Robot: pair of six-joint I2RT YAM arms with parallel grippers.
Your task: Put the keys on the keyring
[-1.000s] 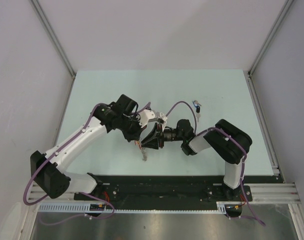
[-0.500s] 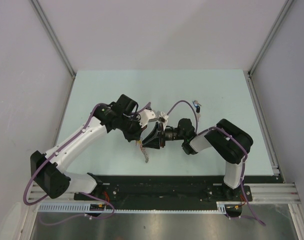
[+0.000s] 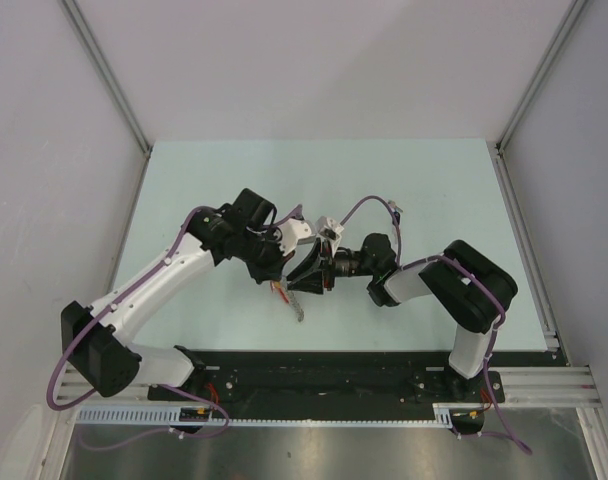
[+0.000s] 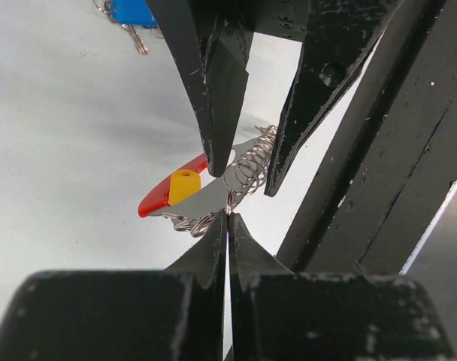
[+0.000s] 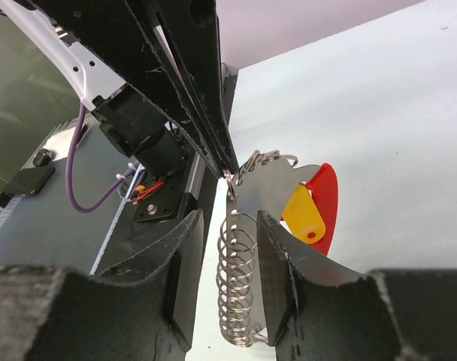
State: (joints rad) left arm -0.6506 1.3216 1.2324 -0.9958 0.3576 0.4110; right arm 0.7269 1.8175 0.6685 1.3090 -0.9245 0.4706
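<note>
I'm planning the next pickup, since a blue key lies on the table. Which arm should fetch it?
Right. The left gripper is shut on the keyring, so it is best left as holder. The right gripper has its jaws open astride the coil, and the blue key lies on that arm's side.

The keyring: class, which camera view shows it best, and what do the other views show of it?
Right wrist: the keyring takes up the middle of the frame, with its whole coil and its red band close and sharp. Left wrist shows only part of the coil and band. Top external shows just a tiny hanging strand.
</note>
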